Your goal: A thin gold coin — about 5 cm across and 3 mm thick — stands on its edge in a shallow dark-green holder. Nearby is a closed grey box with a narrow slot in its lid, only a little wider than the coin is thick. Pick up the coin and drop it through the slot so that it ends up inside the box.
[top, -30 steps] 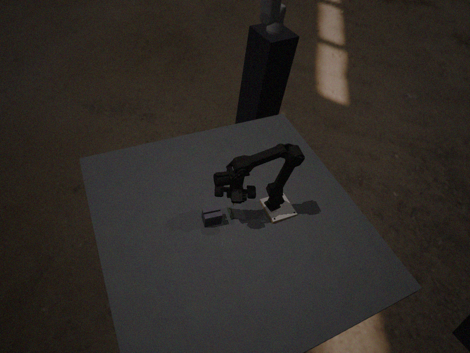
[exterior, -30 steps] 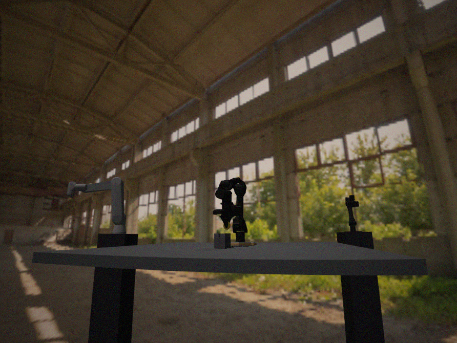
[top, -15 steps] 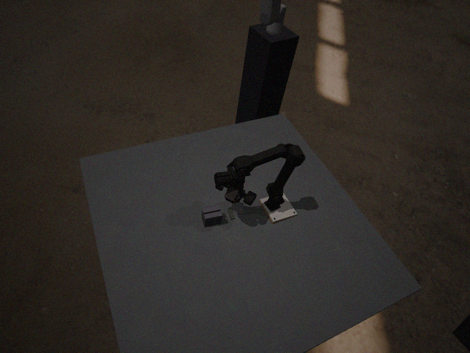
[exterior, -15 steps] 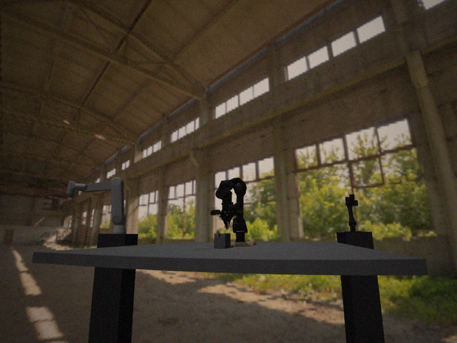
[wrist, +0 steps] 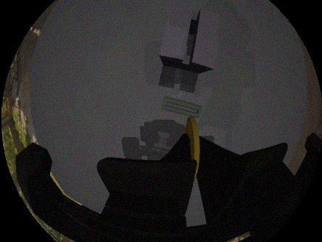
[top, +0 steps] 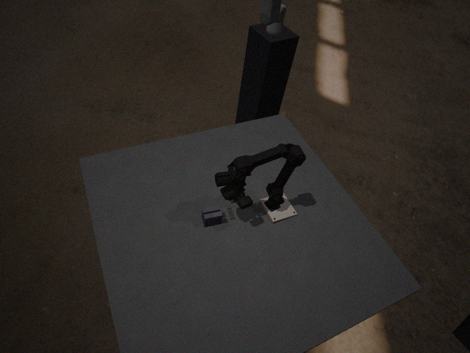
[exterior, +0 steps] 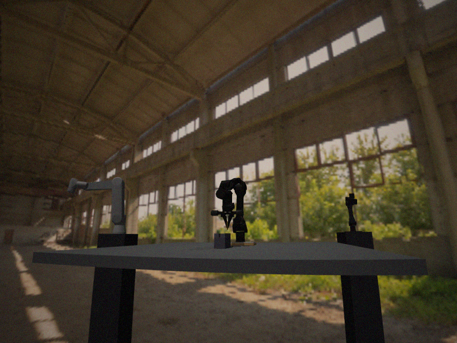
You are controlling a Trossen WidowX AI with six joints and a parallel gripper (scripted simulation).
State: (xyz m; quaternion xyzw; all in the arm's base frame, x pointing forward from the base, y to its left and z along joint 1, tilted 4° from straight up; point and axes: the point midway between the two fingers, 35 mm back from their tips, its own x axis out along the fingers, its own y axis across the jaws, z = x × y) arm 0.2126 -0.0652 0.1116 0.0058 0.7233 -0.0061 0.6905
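Observation:
My gripper (wrist: 188, 138) (top: 234, 198) (exterior: 227, 224) is shut on the gold coin (wrist: 193, 139), which I see edge-on between the fingertips in the wrist view. It hangs above the table, on the base side of the dark-green holder (wrist: 181, 106) (top: 229, 213). The holder lies empty on the table. Just beyond it stands the closed grey box (wrist: 179, 44) (top: 212, 217) (exterior: 222, 240), with a narrow dark slot (wrist: 195, 38) in its lid. The coin's edge points roughly along the slot. The coin is too small to make out in the top and exterior views.
The arm stands on a white base plate (top: 283, 214) on the grey table (top: 152, 246) (exterior: 184, 258). A dark pillar (top: 265, 72) stands behind the table. A grey arm (exterior: 114, 199) stands on the pillar at the left in the exterior view. A small black arm (exterior: 351, 212) is on the right one.

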